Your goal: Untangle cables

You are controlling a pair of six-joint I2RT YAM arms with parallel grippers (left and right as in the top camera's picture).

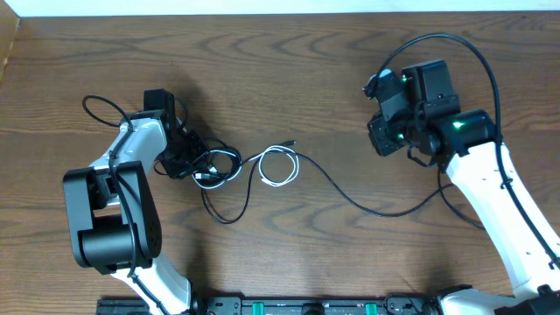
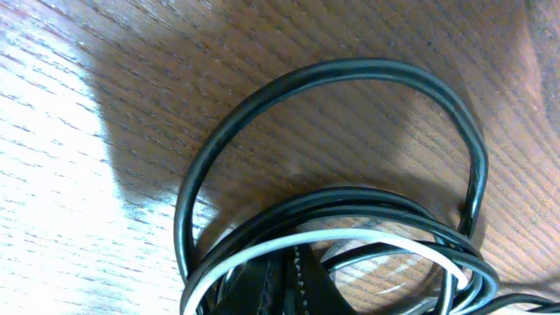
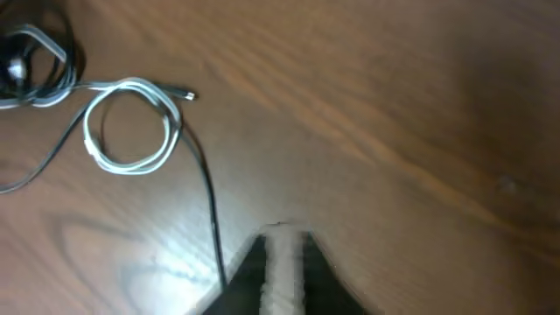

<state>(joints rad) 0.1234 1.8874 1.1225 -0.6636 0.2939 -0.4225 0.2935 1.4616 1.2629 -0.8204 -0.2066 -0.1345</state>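
A tangle (image 1: 213, 166) of the black cable (image 1: 350, 197) and the white cable (image 1: 278, 166) lies left of centre. The white one makes a small loop to its right. My left gripper (image 1: 179, 160) sits at the tangle's left side. In the left wrist view, black cable (image 2: 350, 70) coils ring the shut left gripper (image 2: 293, 262) and the white cable (image 2: 262, 249) crosses over it. Whether a strand is pinched is hidden. My right gripper (image 1: 382, 136) hovers far right; its blurred fingers (image 3: 249, 271) stand close together, with the black cable (image 3: 210, 210) lying loose beside them and the white loop (image 3: 131, 122) farther off.
The wooden table's (image 1: 289, 70) far edge runs along the top. A thick robot wire (image 1: 472, 48) arches over the right arm, and another (image 1: 101, 105) loops beside the left arm. The arms' base rail (image 1: 289, 306) lines the near edge.
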